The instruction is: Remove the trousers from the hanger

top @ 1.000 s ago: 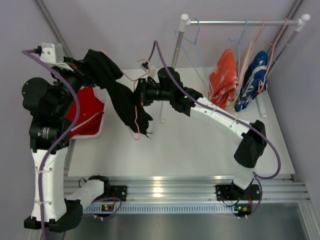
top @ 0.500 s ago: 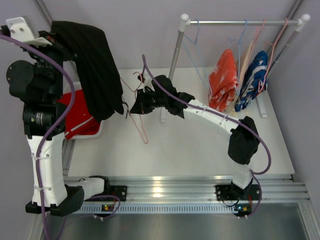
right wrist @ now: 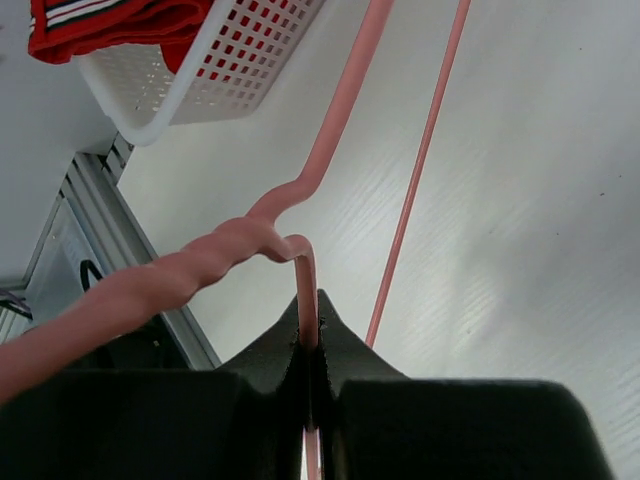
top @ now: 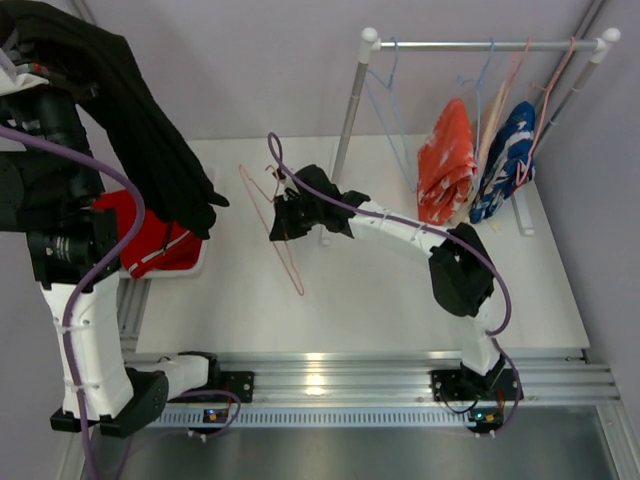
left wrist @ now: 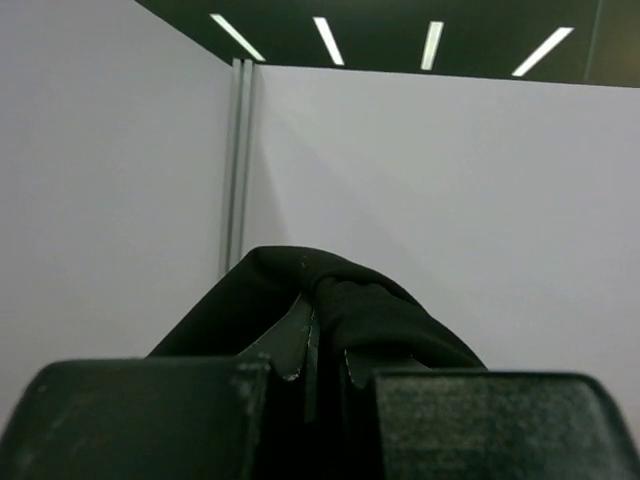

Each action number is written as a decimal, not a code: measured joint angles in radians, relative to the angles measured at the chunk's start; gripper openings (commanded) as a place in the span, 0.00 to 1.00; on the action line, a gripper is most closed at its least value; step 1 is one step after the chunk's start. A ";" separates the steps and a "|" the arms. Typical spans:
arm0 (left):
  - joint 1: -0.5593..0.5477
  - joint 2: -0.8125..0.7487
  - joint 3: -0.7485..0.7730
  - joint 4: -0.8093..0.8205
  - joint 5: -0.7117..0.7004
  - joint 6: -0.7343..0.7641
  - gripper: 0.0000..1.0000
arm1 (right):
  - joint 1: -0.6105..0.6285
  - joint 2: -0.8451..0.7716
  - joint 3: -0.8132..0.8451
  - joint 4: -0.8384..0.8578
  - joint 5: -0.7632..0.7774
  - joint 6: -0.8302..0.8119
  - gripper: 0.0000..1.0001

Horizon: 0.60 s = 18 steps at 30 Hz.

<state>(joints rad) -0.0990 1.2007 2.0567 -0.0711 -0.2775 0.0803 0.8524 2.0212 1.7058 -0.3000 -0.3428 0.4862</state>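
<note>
The black trousers hang from my left gripper, which is shut on a fold of their fabric and raised high at the far left, in front of the wall. They are off the hanger. The bare pink wire hanger is held over the table's middle by my right gripper. In the right wrist view that gripper is shut on the hanger just below its twisted neck. The red trousers lie in a white basket at the left.
A clothes rack stands at the back right. On it hang an orange-and-white garment, a blue-and-white garment and empty blue hangers. The rack's left post is just behind my right gripper.
My left arm has lifted the black trousers up and to the left, pulling them off the pink hanger. My right gripper has drawn the now bare hanger down and nearer.
</note>
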 measured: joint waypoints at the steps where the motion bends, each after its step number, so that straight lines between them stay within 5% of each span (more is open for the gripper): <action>1: 0.000 0.000 -0.013 0.021 -0.011 0.024 0.00 | -0.002 0.003 0.000 -0.002 0.003 -0.005 0.00; 12: 0.018 -0.024 -0.391 0.319 -0.042 0.322 0.00 | -0.014 -0.017 0.011 -0.069 -0.029 -0.071 0.00; 18: 0.182 0.078 -0.439 0.386 -0.021 0.345 0.00 | -0.017 -0.134 -0.024 -0.083 -0.061 -0.093 0.00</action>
<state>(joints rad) 0.0830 1.2785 1.6176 0.3149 -0.2981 0.4252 0.8356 1.8877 1.6814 -0.3828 -0.4034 0.3927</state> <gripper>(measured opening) 0.053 0.003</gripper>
